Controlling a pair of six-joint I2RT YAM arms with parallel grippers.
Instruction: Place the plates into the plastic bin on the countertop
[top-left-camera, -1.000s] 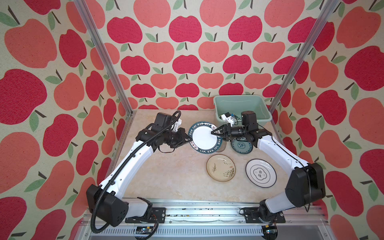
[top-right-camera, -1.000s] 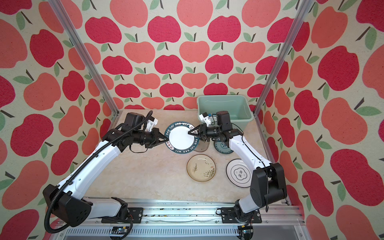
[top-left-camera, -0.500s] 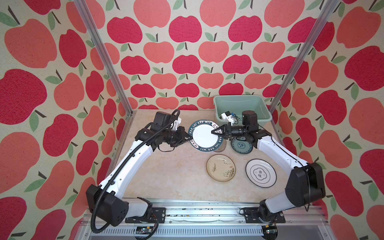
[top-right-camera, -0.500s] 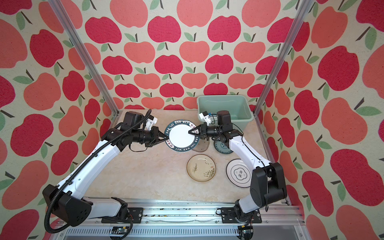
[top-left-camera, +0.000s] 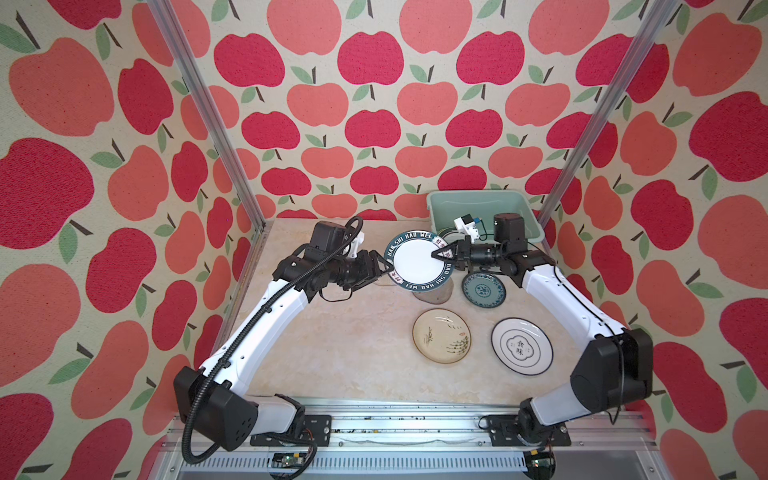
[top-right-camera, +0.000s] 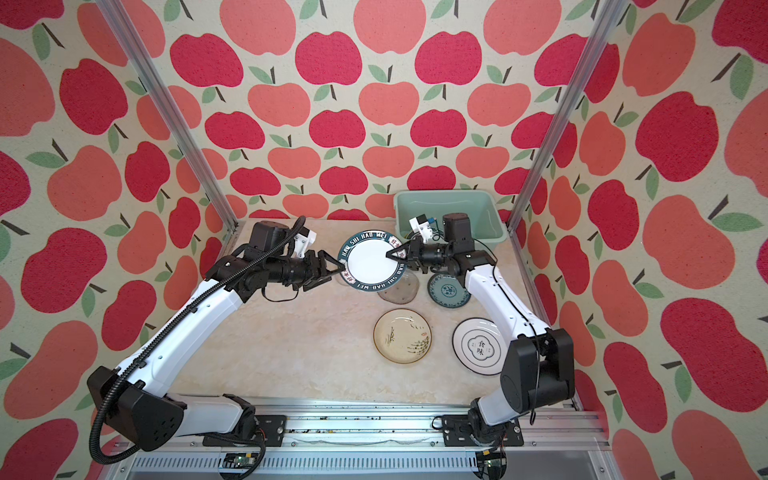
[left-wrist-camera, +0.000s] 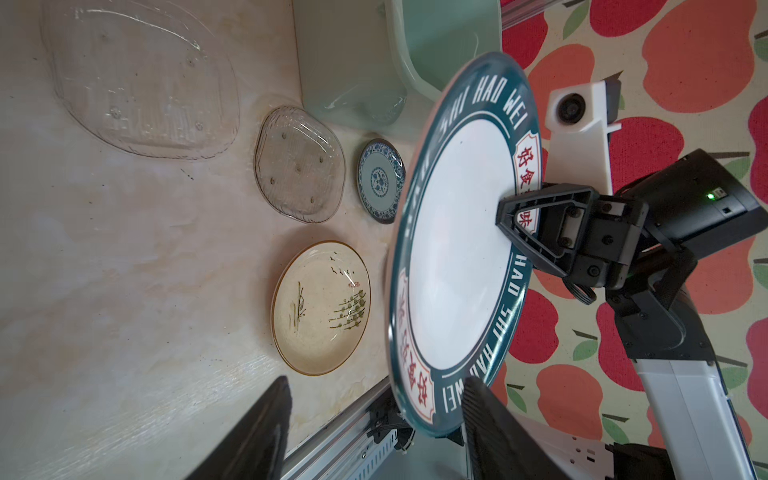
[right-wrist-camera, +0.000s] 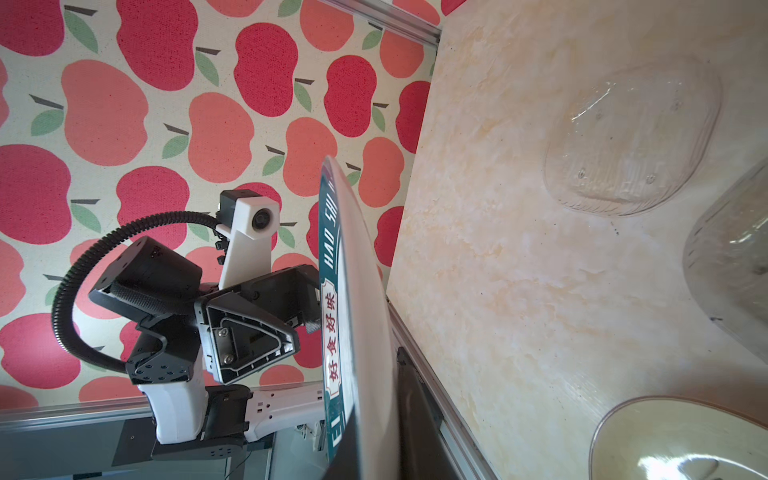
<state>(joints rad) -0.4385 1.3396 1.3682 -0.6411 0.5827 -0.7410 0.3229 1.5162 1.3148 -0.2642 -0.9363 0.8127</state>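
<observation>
Right gripper (top-left-camera: 435, 254) pinches plate (top-left-camera: 411, 268), apparently clear of marble countertop (top-left-camera: 353, 345)

Two white-and-black arms, and here's the hardware up close!

Glossy white shells on the left arm (top-left-camera: 266, 328) and right arm (top-left-camera: 569, 303), with chunky black housings at every joint and a line of small dark holes down the left forearm. There's a ribbed black hose (right-wrist-camera: 166, 218) running along the left arm. Look at the left claw (top-left-camera: 382, 272) and right claw (left-wrist-camera: 500, 212): matte black, open triangular finger frames, small screws dotting the mounts. Each wrist carries a white bracket with a round dark lens, the left wrist camera (right-wrist-camera: 253, 220) and the right wrist camera (left-wrist-camera: 575, 110). And a tiny green light (left-wrist-camera: 711, 195) glows on the right wrist's black motor block.
</observation>
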